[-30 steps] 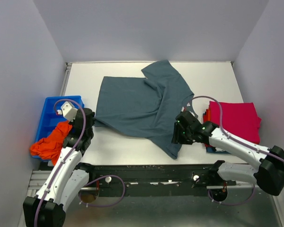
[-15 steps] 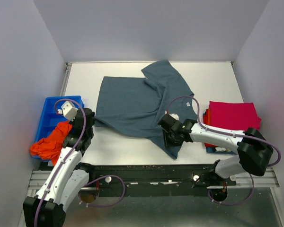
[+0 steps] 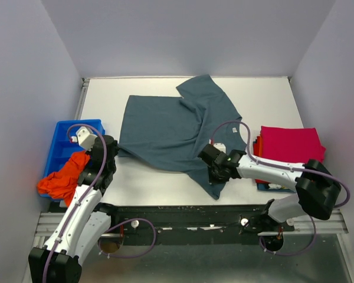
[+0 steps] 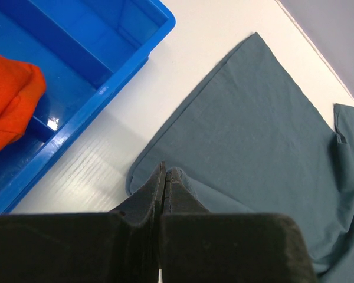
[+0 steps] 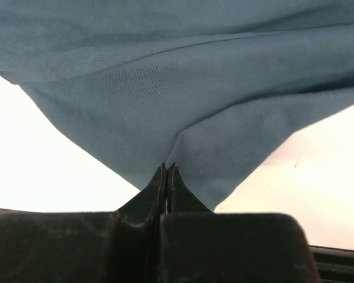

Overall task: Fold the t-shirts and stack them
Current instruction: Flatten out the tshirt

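**Both jaws pinched shut on the grey-blue shirt**

Your left gripper [image 4: 164, 171] is closed with no gap, a fold of the slate grey-blue t-shirt [image 3: 165, 130] nipped at its tips, near the table's [image 3: 271, 94] left edge. Your right gripper [image 5: 167, 168] is shut just as tight on the shirt's near corner, creases fanning from the pinch. The shirt lies spread over the table's middle. It looks light and limp, so expect sag and drag; take it by hems or corners. The magenta-pink t-shirt [image 3: 292, 147] sits folded at the right edge, and the orange t-shirt [image 3: 62, 180] spills from the blue bin [image 3: 62, 144] beyond the left edge
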`<state>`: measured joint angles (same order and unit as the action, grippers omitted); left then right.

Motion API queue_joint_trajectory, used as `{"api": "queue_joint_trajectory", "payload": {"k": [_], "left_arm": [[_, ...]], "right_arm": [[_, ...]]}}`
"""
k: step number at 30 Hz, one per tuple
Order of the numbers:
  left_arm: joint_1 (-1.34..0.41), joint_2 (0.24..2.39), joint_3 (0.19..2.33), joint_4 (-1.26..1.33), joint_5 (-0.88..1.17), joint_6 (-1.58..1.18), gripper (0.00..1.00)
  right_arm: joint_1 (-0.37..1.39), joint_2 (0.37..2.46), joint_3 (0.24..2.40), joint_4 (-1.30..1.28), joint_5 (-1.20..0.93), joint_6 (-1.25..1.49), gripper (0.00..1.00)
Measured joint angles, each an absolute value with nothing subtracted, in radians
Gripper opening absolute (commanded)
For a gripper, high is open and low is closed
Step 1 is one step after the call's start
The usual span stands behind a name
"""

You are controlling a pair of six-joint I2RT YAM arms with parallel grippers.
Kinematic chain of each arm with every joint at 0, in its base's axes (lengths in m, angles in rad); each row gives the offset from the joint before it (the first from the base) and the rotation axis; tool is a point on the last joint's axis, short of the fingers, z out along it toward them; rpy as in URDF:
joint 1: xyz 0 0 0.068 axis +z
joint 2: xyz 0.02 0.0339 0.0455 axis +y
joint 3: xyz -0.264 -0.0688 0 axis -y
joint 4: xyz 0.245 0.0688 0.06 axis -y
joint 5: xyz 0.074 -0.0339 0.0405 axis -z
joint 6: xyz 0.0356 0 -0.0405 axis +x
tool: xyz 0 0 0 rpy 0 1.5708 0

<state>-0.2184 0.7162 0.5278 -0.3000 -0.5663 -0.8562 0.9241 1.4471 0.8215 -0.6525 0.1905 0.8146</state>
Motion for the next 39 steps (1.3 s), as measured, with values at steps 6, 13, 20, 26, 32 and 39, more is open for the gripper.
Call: {"api": "queue_joint_trajectory", "payload": {"k": [6,13,20,26,32,39], "left_arm": [[-0.218,0.716,0.528,-0.3,-0.564,-0.856,0.0],[-0.218,0.748,0.537,-0.286,-0.545,-0.85,0.0],[-0.218,0.992,0.769,-0.262,-0.54,-0.834,0.0],[-0.218,1.291,1.204,-0.329,-0.565,-0.791,0.0],[-0.22,1.292,1.488,-0.364,-0.614,-0.69,0.0],[-0.222,1.196,1.755,-0.316,-0.597,-0.554,0.0]], "right_arm": [[0.924,1.349,0.816,-0.702,0.25,0.848,0.01],[0.771,1.243,0.825,-0.734,0.26,0.827,0.01],[0.403,1.337,1.172,-0.701,0.174,0.756,0.01],[0.204,1.531,1.757,-0.744,0.094,0.712,0.01],[0.162,1.474,2.063,-0.743,0.075,0.663,0.01],[0.163,1.179,2.088,-0.569,0.004,0.534,0.01]]}}
